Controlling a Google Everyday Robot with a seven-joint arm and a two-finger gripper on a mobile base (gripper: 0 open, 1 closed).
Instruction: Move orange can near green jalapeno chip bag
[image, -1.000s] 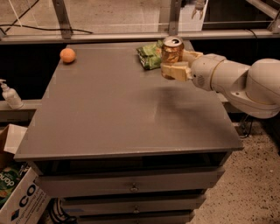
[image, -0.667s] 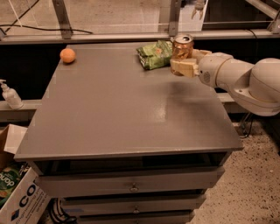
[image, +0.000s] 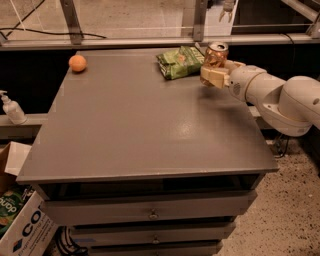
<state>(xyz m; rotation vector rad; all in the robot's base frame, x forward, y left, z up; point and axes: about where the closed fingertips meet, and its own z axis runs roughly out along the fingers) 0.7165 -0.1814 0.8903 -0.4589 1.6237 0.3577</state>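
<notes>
gripper (image: 214, 71) at table (image: 150, 130) 1 o'clock | fingers clenched on orange can (image: 217, 53) | can just at 3 o'clock of green jalapeno chip bag (image: 180, 61)

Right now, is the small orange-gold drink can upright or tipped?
Upright: silver top faces up; the gripper holds the can beside the green foil bag.

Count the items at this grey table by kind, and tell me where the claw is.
Can: 1, the orange can
Bag: 1, the green jalapeno chip bag
Fruit: 1, round orange fruit
Total: 3
The claw grips the can at the table rear right, beside the bag.
</notes>
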